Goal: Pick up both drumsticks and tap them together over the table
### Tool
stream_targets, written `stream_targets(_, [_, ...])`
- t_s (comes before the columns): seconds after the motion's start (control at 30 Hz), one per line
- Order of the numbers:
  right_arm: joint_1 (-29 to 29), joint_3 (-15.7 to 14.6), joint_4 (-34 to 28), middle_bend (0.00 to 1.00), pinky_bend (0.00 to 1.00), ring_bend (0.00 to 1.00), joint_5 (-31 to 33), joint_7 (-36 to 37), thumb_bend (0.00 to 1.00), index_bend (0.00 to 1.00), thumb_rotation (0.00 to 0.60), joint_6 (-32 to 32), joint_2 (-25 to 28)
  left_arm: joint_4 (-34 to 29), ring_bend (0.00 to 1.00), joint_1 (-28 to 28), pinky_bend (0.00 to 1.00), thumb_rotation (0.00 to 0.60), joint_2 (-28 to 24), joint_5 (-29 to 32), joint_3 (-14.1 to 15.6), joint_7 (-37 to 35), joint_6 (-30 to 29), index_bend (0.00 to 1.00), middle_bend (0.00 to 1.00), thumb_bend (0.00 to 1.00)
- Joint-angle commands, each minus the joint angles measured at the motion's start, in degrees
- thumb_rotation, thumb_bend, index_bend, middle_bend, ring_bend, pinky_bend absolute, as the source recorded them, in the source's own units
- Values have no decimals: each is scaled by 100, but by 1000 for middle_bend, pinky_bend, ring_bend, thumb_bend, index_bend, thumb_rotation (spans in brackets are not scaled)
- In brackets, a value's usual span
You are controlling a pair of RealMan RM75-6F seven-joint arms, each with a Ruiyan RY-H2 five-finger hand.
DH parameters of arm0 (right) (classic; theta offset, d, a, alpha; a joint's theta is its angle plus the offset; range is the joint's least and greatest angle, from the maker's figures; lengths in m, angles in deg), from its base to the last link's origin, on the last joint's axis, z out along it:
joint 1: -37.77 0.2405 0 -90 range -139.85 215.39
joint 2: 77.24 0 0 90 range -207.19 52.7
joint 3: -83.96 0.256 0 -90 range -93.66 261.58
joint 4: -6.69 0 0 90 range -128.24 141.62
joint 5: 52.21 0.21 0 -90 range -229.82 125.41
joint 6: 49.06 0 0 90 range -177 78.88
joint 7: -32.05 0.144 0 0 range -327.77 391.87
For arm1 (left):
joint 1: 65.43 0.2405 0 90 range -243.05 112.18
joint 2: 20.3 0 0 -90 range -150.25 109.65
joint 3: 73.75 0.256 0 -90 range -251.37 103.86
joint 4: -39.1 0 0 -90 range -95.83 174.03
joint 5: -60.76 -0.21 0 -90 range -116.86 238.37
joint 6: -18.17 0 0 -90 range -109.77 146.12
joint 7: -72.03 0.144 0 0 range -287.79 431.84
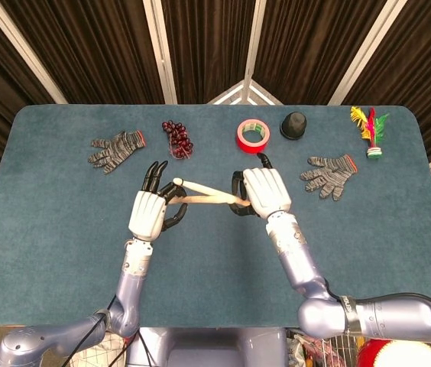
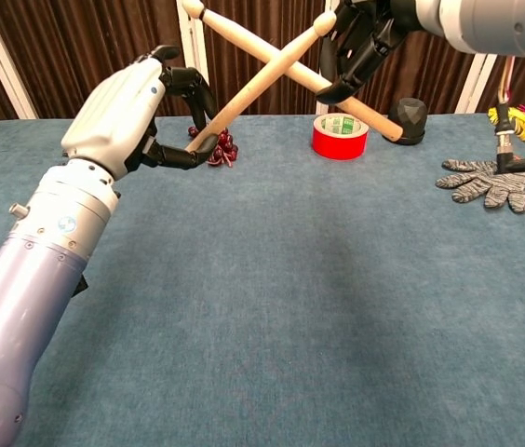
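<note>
our drumsticks crossed above the table (image 2: 272, 317)

our left hand (image 2: 137, 112) pinches one drumstick (image 2: 258, 84); our right hand (image 2: 360, 42) grips the other drumstick (image 2: 244, 39), shafts touching.

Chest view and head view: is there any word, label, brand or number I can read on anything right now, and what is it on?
No text can be read in either view.
Red tape roll: a white and green label on its inner core, print too small and blurred to read.
Left forearm: a small round blue mark, too small to read.
Drumsticks, gloves, black cap: no markings visible.
</note>
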Motion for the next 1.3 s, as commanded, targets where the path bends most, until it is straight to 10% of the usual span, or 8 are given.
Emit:
stream_targets(0.03, [-16, 1, -30, 659, 12, 472, -27, 24, 353, 781, 600, -19, 40, 34, 66, -17, 0, 600, 23, 11, -23, -21, -6, 639, 585, 526])
stream_targets(1.0, [-237, -113, 352, 659, 12, 472, 94, 368, 353, 781, 600, -193, 307, 117, 66, 16, 0, 600, -123, 27, 0, -92, -14, 639, 585, 526])
stream_targets(1.3, [-709, -530, 1143, 659, 12, 472, 16, 690, 353, 781, 600, -453, 489, -722, 66, 466, 0, 600, -1336, -215, 189, 418, -368, 639, 585, 526])
